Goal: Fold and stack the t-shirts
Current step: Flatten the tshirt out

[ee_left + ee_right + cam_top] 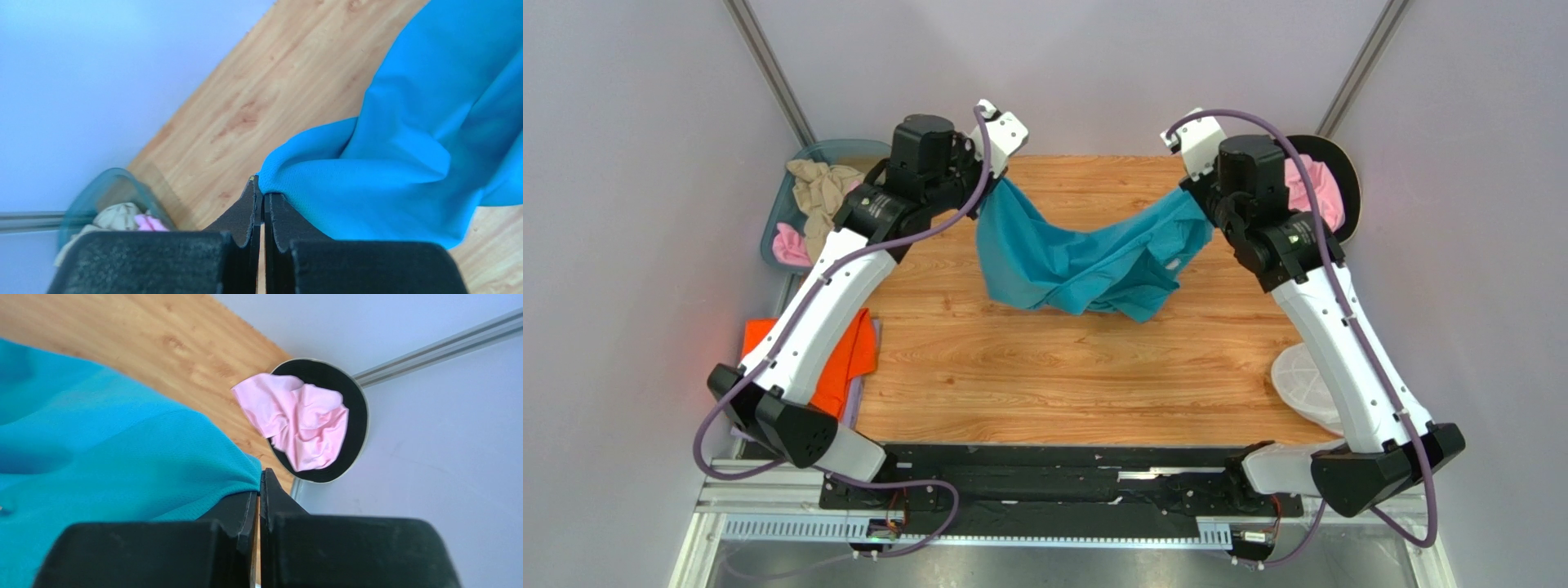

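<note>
1. Two arms reach from the near edge toward the far half of the wooden table (1063, 368). Their elbows are flared outward and their wrists are raised and turned in toward each other.
2. One teal t-shirt (1075, 263) hangs between them over the far middle of the table, sagging in the centre. Whether its lowest folds touch the wood cannot be told.
3. Two containers flank the table. A teal basket (836, 147) at far left holds a beige garment (821, 190) and a pink one (789, 245). A round black bin (1347, 172) at far right holds one pink garment (304, 422).
4. One orange garment (852, 355) lies on the table at its left edge.
5. The left gripper (263, 196) has its jaws pressed nearly together, pinching the shirt's left end.
6. The right gripper (259, 484) is likewise clamped tight, gripping the right end.
</note>
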Tool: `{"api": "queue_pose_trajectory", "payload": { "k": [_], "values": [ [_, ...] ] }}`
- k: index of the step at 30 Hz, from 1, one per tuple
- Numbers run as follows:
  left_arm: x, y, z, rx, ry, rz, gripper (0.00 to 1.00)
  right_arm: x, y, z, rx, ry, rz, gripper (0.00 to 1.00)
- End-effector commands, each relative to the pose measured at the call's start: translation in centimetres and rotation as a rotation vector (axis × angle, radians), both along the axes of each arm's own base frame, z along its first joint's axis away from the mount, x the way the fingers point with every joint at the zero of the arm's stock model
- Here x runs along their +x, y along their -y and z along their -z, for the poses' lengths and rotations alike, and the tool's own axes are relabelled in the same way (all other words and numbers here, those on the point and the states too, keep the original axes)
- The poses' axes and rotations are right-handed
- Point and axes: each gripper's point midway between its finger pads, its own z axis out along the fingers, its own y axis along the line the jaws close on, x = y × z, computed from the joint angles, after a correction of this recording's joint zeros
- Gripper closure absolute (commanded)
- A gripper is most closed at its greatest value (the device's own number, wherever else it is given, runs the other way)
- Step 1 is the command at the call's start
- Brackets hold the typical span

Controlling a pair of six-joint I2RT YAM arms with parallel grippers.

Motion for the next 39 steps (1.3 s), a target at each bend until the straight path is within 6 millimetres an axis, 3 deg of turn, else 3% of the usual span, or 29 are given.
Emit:
{"api": "queue_pose_trajectory", "payload": {
  "k": [1,5,10,13,18,22,32,36,37,39],
  "values": [
    [0.1,-1.8,-3.0,0.046,0.103,-0.047,1.00,0.0,1.8,-6.5,-0.005,0.153,0.031,1.00],
    [-0.2,-3.4,-7.1,0.040,0.201,-0.112,1.00,-0.3,2.3,-10.7,-0.005,0.245,0.036,1.00],
    [-1.8,-4.4,-10.9,0.004,0.276,-0.122,1.00,-1.9,3.2,-16.0,0.019,0.380,0.045,1.00],
    [-3.8,-6.0,-13.9,-0.002,0.354,-0.134,1.00,-3.5,3.7,-18.9,0.046,0.452,0.043,1.00],
    [-7.2,-7.9,-16.0,0.010,0.432,-0.116,1.00,-6.6,4.2,-22.0,0.076,0.533,0.003,1.00],
    [-10.1,-8.9,-14.9,0.027,0.439,-0.082,1.00,-8.4,4.9,-22.1,0.055,0.538,-0.009,1.00],
    [-15.1,-8.9,-9.6,0.058,0.342,0.077,1.00,-13.2,5.8,-21.2,0.060,0.495,-0.062,1.00],
    [-14.4,-8.9,-8.0,0.095,0.339,0.074,1.00,-12.0,5.7,-19.5,0.043,0.469,-0.044,1.00],
    [-13.2,-8.9,-7.0,0.117,0.334,0.051,1.00,-10.6,5.2,-17.5,0.025,0.421,-0.046,1.00],
    [-11.5,-8.9,-5.5,0.174,0.328,0.030,1.00,-9.2,4.4,-16.2,0.029,0.407,-0.056,1.00]
  ]
}}
